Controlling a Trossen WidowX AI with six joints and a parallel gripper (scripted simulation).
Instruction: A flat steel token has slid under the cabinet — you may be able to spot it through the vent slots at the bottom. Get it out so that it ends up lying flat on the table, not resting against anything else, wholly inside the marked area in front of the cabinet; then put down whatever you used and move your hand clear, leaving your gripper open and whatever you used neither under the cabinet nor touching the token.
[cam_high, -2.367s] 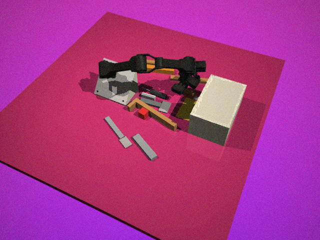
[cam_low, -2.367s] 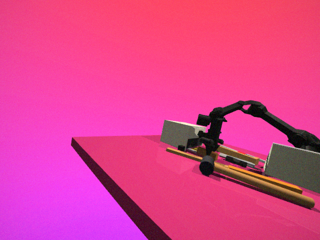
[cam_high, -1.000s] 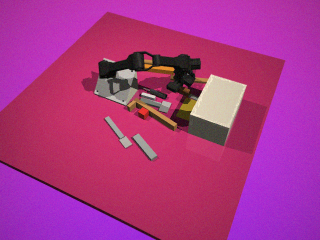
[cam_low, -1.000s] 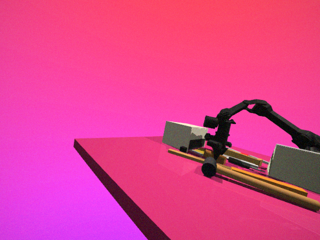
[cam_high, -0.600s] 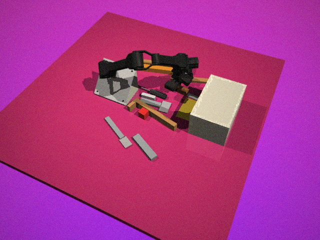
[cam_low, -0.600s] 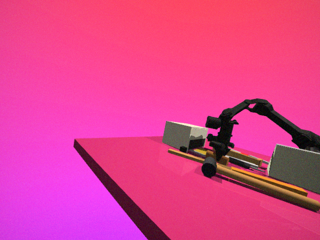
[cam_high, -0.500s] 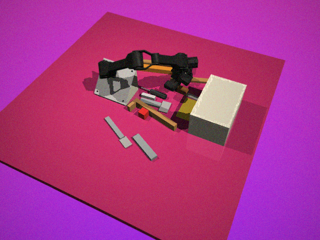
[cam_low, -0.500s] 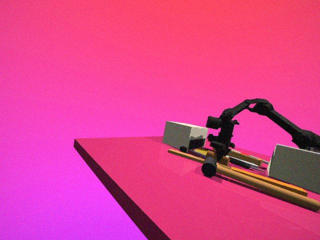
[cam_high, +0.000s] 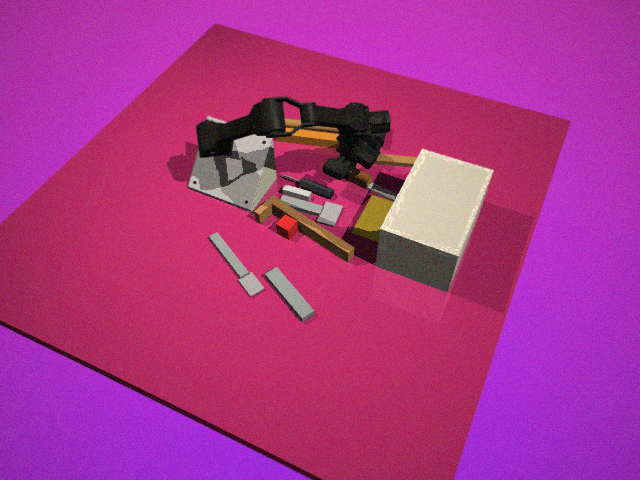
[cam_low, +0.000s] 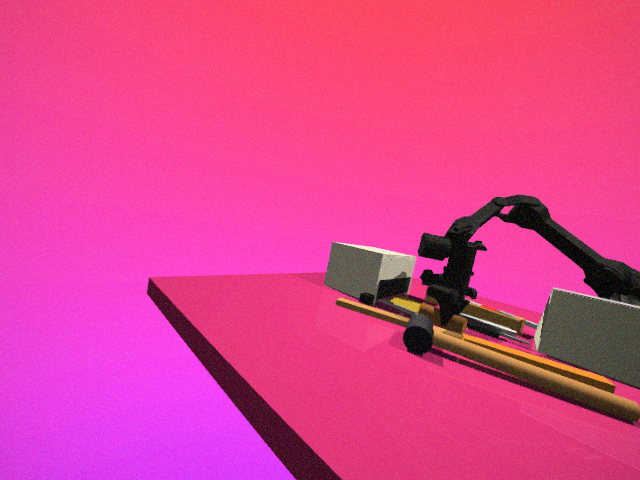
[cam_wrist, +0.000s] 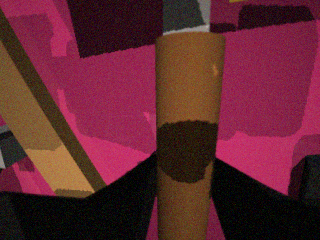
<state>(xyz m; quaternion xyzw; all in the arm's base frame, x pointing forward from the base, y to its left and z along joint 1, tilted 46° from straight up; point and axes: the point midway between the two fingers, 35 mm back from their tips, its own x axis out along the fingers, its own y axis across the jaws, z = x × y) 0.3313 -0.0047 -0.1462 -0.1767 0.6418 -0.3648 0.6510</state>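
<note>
My gripper (cam_high: 353, 171) (cam_low: 448, 316) (cam_wrist: 182, 161) is shut on the wooden handle (cam_high: 361, 178) (cam_wrist: 190, 80) of a tool in front of the cabinet. The tool's flat grey blade (cam_high: 381, 191) (cam_wrist: 184, 14) points toward the cabinet, and its far end is hidden in the top view. The cream cabinet (cam_high: 439, 201) (cam_low: 351, 271) stands at the right in the top view. The yellow marked area (cam_high: 373, 212) (cam_low: 405, 303) lies in front of it, beside the blade. The steel token cannot be made out, and the vent slots are not visible.
A wooden L-shaped piece (cam_high: 323, 236), red cube (cam_high: 287, 226), white block (cam_high: 296, 192), dark-handled tool (cam_high: 317, 188) and square-headed grey tool (cam_high: 329, 212) lie nearby. A wooden stick (cam_high: 395, 160) (cam_low: 372, 312) and a black-headed rod (cam_low: 537, 369) lie on the other side. A grey bar (cam_high: 289, 294) lies farther off.
</note>
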